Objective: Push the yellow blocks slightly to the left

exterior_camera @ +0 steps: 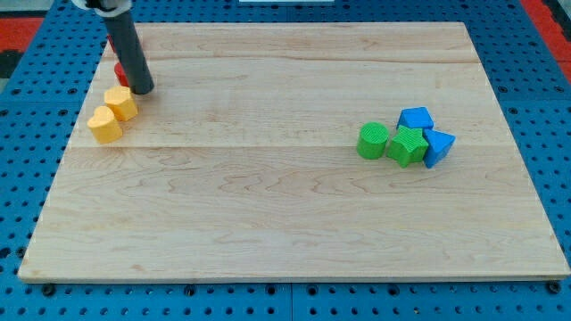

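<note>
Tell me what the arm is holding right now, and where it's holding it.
Nothing; my tip only stands just above-right of the upper yellow block.

My tip (143,88) sits just above-right of 2 touching yellow blocks (112,114) at the board's (285,223) left

Pale, matt wood grain is being shown by the board (294,205); the yellow blocks (112,114) are looking matt, possibly plastic.

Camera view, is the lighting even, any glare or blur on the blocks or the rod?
Camera view: light is even and soft, with only faint shadows under the green blocks; no glare on the wooden board; the yellow blocks look sharp; the rod's top is cut off at the view's edge, my tip clear.
</note>
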Action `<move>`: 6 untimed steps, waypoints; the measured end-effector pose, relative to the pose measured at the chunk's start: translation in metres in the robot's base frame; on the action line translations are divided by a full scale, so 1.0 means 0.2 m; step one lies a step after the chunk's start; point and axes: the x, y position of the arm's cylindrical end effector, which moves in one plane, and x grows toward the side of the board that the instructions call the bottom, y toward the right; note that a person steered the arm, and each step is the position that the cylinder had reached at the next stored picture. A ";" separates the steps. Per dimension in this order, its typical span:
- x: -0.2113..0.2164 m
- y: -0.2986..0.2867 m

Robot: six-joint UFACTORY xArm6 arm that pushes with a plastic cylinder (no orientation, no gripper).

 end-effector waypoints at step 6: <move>0.20 0.06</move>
